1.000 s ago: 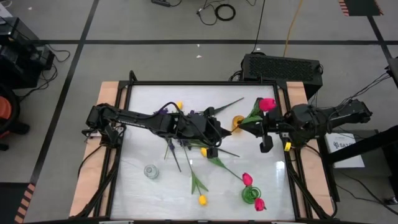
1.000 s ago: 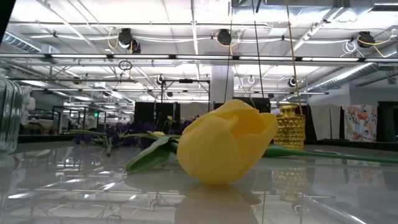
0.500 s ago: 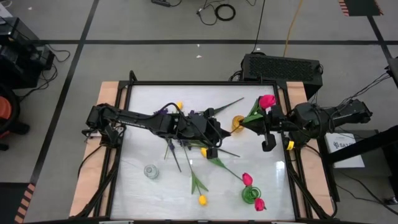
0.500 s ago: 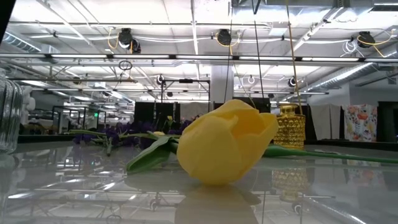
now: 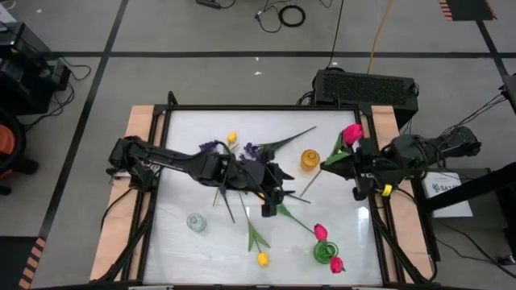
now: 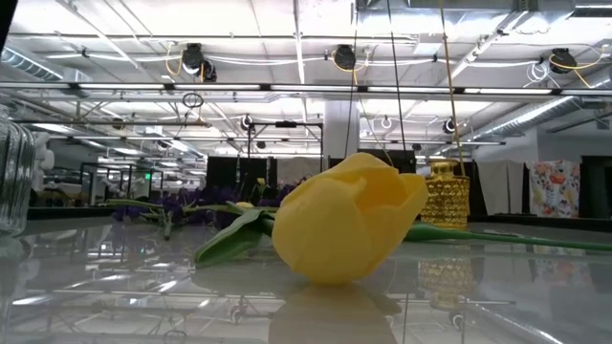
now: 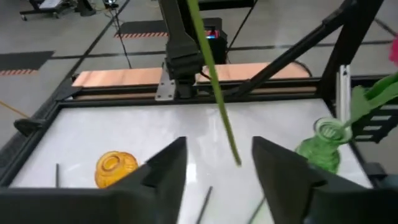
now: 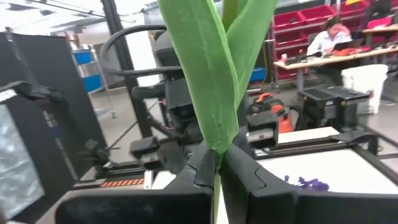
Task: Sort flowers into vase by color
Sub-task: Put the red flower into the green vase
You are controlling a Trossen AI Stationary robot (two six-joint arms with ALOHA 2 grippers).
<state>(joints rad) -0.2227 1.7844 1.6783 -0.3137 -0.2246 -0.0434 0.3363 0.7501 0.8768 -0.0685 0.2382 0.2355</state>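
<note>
The right claw (image 5: 357, 171), at the right edge of the worktop (image 5: 185, 137), is now clamped on the stem of a pink tulip (image 5: 351, 133), having drawn it rightward, away from the amber vase (image 5: 310, 159): the flower has passed to the right arm. The left claw (image 5: 270, 208), mid-worktop, has just parted its fingers and backed off nearer; a loose green stem (image 7: 214, 81) shows between them. The tulip presumably belongs in the green vase (image 5: 326, 251), near right, with another pink tulip (image 5: 321, 232).
</note>
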